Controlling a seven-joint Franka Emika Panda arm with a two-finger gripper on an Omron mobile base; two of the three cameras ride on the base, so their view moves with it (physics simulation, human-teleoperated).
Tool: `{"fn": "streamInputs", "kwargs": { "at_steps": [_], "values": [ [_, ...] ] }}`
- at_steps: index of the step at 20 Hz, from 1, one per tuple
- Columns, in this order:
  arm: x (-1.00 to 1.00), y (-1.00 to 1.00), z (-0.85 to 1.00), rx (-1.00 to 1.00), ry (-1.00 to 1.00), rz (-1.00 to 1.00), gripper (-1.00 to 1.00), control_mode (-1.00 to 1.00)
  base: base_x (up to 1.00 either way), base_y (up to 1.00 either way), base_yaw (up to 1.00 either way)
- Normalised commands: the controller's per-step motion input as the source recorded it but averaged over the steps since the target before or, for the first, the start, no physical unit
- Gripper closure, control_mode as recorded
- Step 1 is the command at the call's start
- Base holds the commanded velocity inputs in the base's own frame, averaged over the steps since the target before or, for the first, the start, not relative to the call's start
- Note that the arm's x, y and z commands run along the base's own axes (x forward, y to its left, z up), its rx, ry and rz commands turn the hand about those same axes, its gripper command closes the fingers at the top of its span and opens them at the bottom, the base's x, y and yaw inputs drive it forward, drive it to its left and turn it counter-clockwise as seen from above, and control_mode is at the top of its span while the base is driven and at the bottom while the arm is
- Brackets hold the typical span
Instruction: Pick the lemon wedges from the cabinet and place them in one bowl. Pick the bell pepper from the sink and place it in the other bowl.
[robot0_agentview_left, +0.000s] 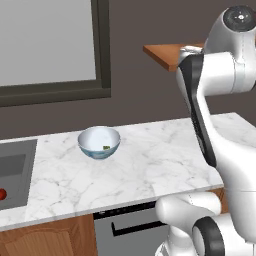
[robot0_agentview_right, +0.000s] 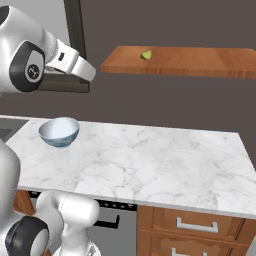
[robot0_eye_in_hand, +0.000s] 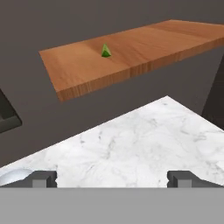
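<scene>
Yellow-green and pointed, one lemon wedge (robot0_agentview_right: 146, 55) lies alone on the reddish-brown cabinet (robot0_agentview_right: 200, 61) shelf board, near the board's left end as the right base view shows it, apart from every edge; the hand view shows the same wedge (robot0_eye_in_hand: 105, 51) as a small green peak on the wood. A second wedge (robot0_agentview_left: 106, 147) sits inside the one bowl (robot0_agentview_left: 99, 142) that can be seen, a dark speck against the white inside, too small to make out its shape. That makes two wedges, one on the shelf and one in the bowl. The bowl stands on the white marble counter (robot0_agentview_left: 150, 165), between the sink (robot0_agentview_left: 15, 175) and the middle of the counter, and holds nothing else that can be told. Only one bowl is counted in these views; in the hand view a pale curved rim at the lower left is cut off by the edge. The bell pepper (robot0_agentview_left: 2, 194) shows as a red lump at the left border of the left base view, down in the dark grey basin, half cut away by the frame. The sink is itself cropped. The gripper (robot0_eye_in_hand: 112, 178) hangs in the air above the counter with its two dark tips set wide apart and nothing between them, looking down toward the shelf. Below the counter are wooden drawers (robot0_agentview_right: 195, 227) and a grey appliance front (robot0_agentview_left: 125, 232).
</scene>
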Motion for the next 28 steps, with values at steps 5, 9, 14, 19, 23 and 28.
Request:
{"fn": "streamInputs", "kwargs": {
  "at_steps": [5,9,14,19,23,28],
  "values": [
    [0.13,-0.09,-0.05,-0.09,-0.05,0.00,-1.00,-1.00,0.00,0.00,0.00],
    [0.34,-0.25,-0.05,-0.02,-0.02,0.00,-1.00,-1.00,0.00,0.00,0.00],
    [0.27,-0.25,0.12,0.00,0.00,0.00,-1.00,-1.00,0.00,0.00,0.00],
    [0.39,-0.29,0.06,0.01,0.01,0.02,-1.00,-1.00,0.00,0.00,0.00],
    [0.44,-0.23,0.00,0.00,-0.01,0.05,-1.00,-1.00,0.00,0.00,0.00],
    [0.51,-0.22,-0.07,0.00,-0.01,0.05,-1.00,-1.00,0.00,0.00,0.00]
  ]
}}
